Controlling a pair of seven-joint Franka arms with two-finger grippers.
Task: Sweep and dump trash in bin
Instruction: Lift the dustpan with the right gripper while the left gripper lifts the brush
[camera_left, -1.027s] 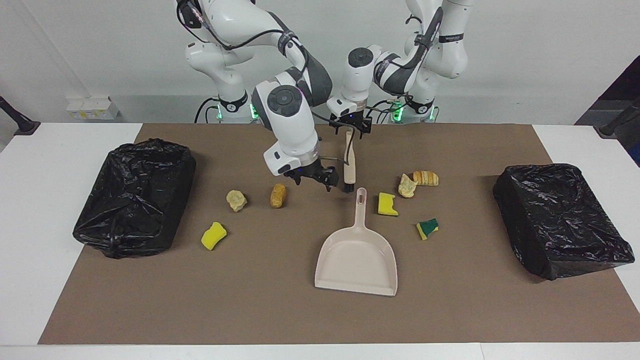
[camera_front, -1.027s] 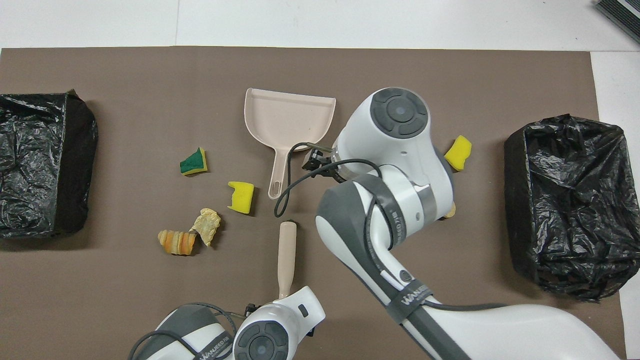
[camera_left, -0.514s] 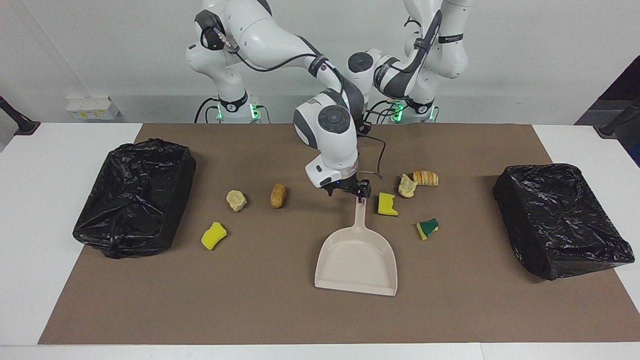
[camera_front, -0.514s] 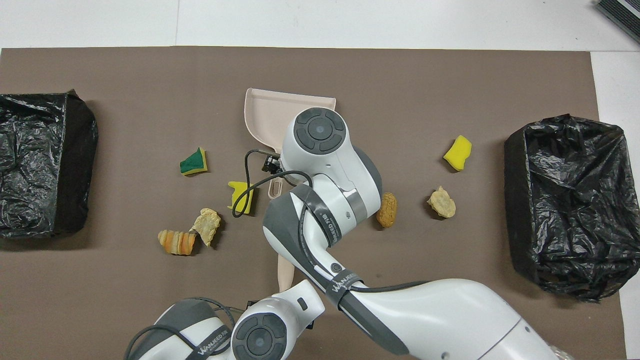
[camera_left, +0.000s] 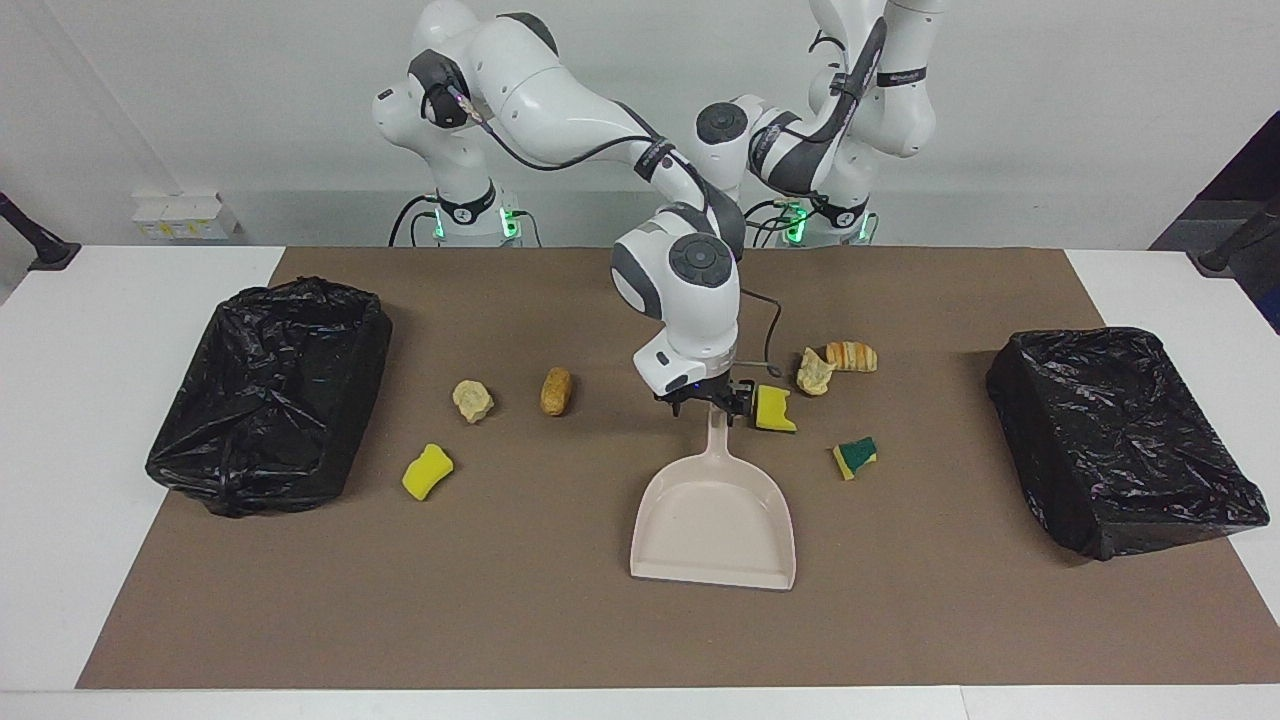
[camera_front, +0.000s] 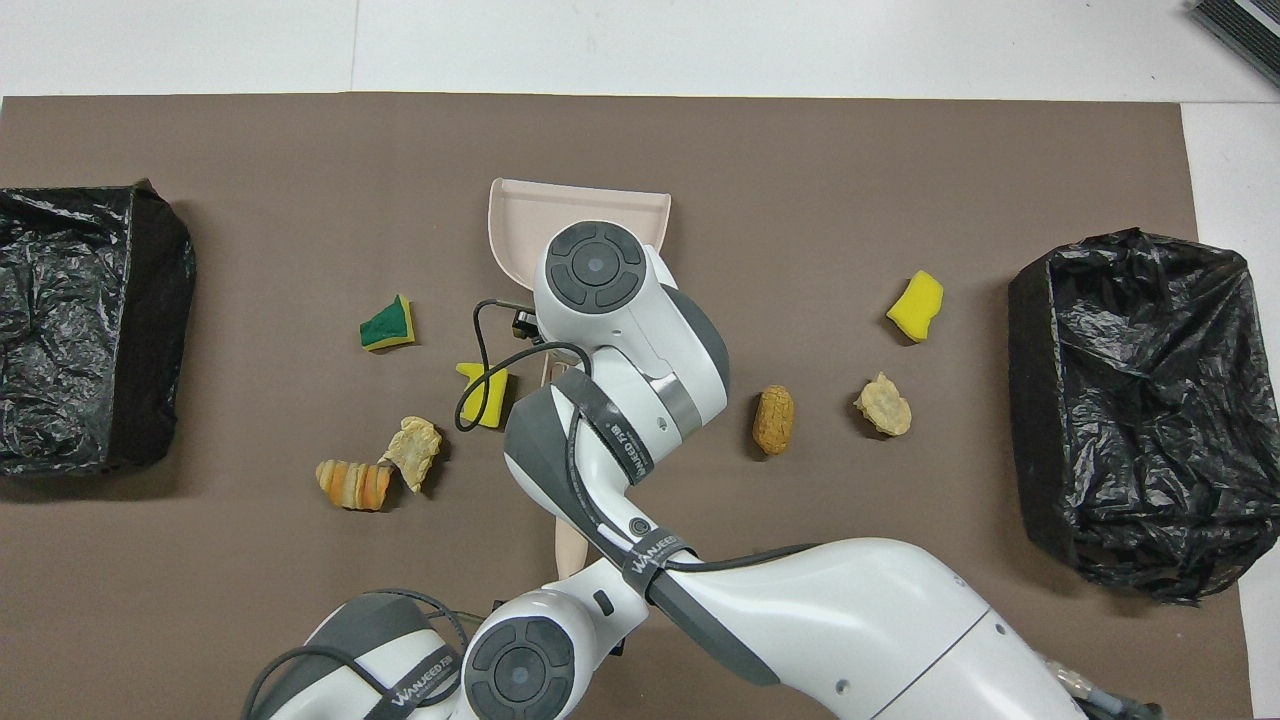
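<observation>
Beige dustpan (camera_left: 713, 520); brown mat (camera_left: 600, 620) on white tabletop (camera_left: 60, 400); two glossy black bin liners (camera_left: 265, 395); yellow sponge (camera_left: 427, 471); green-and-yellow sponge (camera_left: 856, 457); golden-brown roll (camera_left: 556, 391); orange-striped roll (camera_left: 851, 356); pale beige lumps (camera_left: 472, 400).

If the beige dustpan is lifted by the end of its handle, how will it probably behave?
The dustpan looks like thin moulded plastic, so probably stiff and light. Its wide pan lies far from the end of the handle, so it may tilt downward when lifted. Lying flat on the mat, it should slide, not tip, if pushed.
</observation>
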